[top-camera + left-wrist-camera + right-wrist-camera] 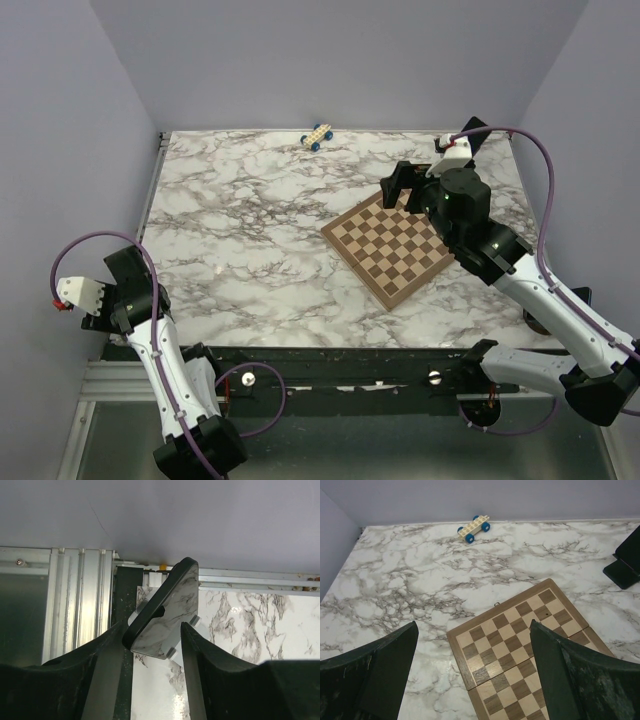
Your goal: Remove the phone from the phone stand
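Observation:
The phone, black-rimmed with a glossy face that mirrors the marble, lies tilted between the fingers of my left gripper, over the white phone stand with grey studs at the table's left edge. The jaws stand apart. The left finger overlaps the phone's rim and a gap shows beside the right finger, so I cannot tell whether they touch it. A black angled object sits at the far right with nothing on it. My right gripper hangs wide open and empty above the chessboard.
A wooden chessboard lies right of centre under the right arm. A small toy car with blue wheels stands near the back wall. An aluminium rail runs along the table's left edge beside the left arm.

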`<state>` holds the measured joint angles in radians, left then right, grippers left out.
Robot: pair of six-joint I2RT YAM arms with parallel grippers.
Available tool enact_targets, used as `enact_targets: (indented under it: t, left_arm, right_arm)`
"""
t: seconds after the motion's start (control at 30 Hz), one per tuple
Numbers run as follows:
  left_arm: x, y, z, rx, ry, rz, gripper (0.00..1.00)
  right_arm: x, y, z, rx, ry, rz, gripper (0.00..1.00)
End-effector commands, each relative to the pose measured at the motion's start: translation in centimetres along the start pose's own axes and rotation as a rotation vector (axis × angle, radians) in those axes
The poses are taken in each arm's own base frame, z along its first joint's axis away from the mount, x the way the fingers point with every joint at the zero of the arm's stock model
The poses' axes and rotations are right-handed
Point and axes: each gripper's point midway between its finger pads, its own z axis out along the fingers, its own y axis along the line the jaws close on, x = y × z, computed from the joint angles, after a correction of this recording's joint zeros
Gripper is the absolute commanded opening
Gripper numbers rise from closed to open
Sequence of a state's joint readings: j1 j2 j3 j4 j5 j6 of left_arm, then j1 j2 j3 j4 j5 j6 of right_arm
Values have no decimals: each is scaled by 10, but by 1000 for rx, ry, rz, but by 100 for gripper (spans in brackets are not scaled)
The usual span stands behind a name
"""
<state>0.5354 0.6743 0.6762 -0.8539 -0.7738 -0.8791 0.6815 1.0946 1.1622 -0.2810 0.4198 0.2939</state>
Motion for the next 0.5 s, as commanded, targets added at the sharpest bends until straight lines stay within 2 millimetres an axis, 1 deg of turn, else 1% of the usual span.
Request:
enact_targets:
  t: [0.0,0.3,0.47]
  left_arm:
    - [-5,2,1,-8,-26,-5,55]
    - [-3,0,0,9,-18,2,55]
    - [-3,-1,0,14,-19,11,49]
  right_arm:
    - [-1,5,0,-21,-6,-5,100]
    - [-2,4,-1,-19,-9,-5,100]
    - [-1,5,0,-20,-5,-6,100]
